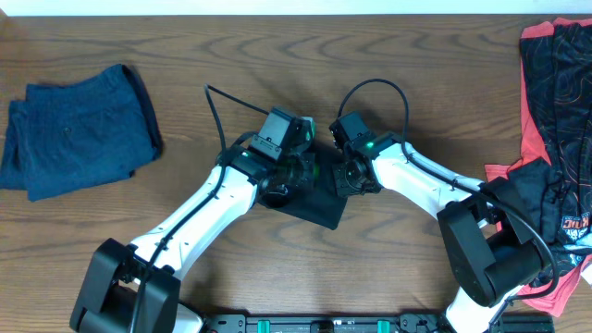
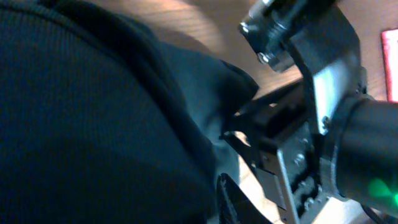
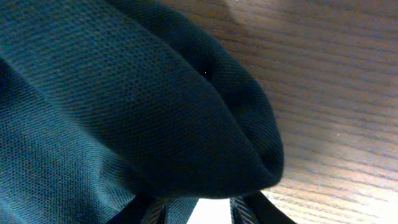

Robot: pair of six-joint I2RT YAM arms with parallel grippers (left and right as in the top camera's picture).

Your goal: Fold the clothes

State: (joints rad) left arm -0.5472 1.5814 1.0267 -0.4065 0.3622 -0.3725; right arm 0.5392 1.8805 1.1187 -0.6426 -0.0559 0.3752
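Black cloth (image 3: 124, 93) sits bunched right by both claws, in the middle of the table (image 1: 277, 55). It looks like a small folded square. Left claw (image 1: 294, 176) is up above the table and right claw (image 1: 344, 176) is down on it, but I cannot tell how wide either is open or if it has hold. A blue piece (image 1: 79, 139) lies folded by the left edge. Red-and-black pieces (image 1: 555, 120) are heaped at the right edge, not folded yet. No box or basket shows.

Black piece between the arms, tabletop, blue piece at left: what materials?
Black piece: fine knit, likely synthetic, matte; tiny regular pits up close.
Tabletop: wood or wood-look laminate, brown grain, slight sheen; cannot tell which.
Blue piece: soft matte cloth, limp folds; weave too small to tell.
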